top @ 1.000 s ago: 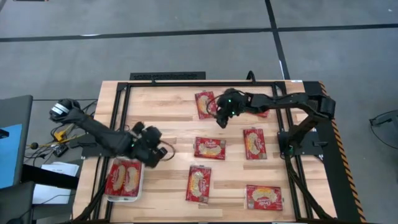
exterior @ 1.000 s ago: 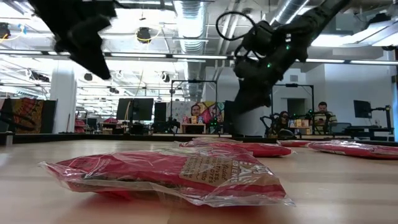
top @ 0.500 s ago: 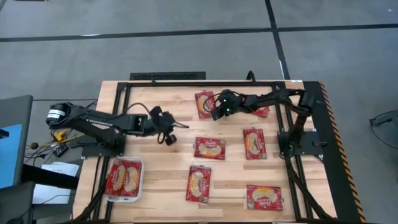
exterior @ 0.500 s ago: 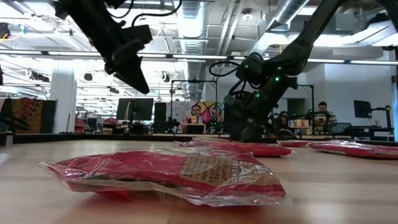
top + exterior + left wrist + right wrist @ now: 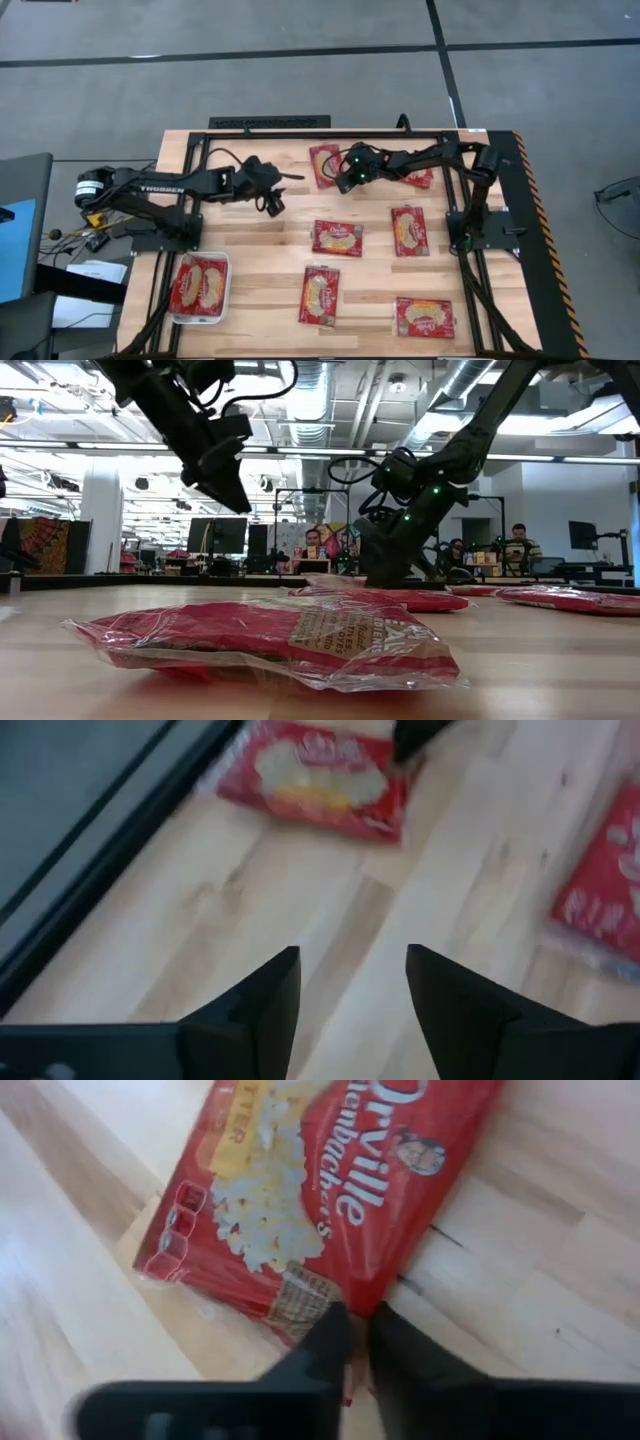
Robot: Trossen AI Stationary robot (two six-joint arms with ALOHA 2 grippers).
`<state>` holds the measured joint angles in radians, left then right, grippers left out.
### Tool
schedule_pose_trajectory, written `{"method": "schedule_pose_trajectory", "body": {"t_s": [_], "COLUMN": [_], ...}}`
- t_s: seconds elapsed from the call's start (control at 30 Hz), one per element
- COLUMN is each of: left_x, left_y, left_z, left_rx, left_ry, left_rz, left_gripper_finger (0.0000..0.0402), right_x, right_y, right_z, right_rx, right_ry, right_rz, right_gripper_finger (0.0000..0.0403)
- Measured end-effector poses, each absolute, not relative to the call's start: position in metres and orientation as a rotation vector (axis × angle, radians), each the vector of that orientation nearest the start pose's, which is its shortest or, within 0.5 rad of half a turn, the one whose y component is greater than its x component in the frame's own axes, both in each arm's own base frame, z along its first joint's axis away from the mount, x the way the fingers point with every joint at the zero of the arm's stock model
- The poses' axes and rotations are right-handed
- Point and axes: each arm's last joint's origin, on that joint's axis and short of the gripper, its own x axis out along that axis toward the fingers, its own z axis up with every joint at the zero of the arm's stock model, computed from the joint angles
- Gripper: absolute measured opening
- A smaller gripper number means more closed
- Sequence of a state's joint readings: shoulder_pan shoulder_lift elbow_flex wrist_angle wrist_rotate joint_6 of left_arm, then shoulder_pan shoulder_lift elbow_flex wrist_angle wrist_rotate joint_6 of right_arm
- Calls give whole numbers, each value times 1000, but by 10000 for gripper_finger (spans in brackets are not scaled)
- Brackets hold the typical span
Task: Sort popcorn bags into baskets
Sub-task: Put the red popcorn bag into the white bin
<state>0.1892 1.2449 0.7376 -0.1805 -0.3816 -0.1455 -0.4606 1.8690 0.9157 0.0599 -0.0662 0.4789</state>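
Note:
Several red popcorn bags lie flat on the wooden table. My right gripper (image 5: 343, 183) is down at the far one (image 5: 323, 163), its fingers closed to a narrow gap on that bag's edge. My left gripper (image 5: 274, 203) hangs open above bare wood to the left of that bag, holding nothing; its wrist view shows the spread fingers (image 5: 262, 1005) and the same bag (image 5: 310, 775) ahead. At the near left stands the white basket (image 5: 227, 262) with two bags (image 5: 200, 285) lying in it. My right gripper pinches the far bag's right edge (image 5: 335, 1302), toward its near corner, between its two fingers (image 5: 325, 1342). The fingers slant down at it from the table's right side. The bag lies flat on the wood.
More bags lie at the middle (image 5: 337, 238), right of middle (image 5: 408, 230), near middle (image 5: 319, 295) and near right (image 5: 424, 318); another (image 5: 422, 180) shows partly under the right arm. A black frame (image 5: 190, 170) borders the table. In the low view a bag (image 5: 270, 640) lies close to the camera.
My left gripper has left the basket at the near left and gone toward the far edge and somewhat to the right, staying above the table. My right gripper has come down onto the far bag and shifted a little toward the left.

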Motion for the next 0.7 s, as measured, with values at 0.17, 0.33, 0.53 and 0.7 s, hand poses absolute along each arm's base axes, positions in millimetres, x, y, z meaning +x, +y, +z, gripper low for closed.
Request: {"method": "schedule_pose_trajectory", "body": {"t_s": [0.17, 0.33, 0.53, 0.7], "left_x": [249, 249, 252, 255], "left_y": [60, 60, 62, 68], "left_z": [232, 232, 236, 242], "left_rx": [-81, -81, -62, -16], "left_ry": [586, 590, 550, 492], "left_rz": [595, 590, 502, 404], "left_gripper_finger": [175, 175, 175, 175], "right_x": [319, 326, 334, 336], "right_y": [-138, -100, -45, -15], "right_z": [117, 137, 175, 197], "right_rx": [475, 50, -423, -597], "right_ry": [833, 887, 812, 708], "right_rz": [-450, -434, -393, -285], "right_gripper_finger": [16, 6, 5, 5]}}
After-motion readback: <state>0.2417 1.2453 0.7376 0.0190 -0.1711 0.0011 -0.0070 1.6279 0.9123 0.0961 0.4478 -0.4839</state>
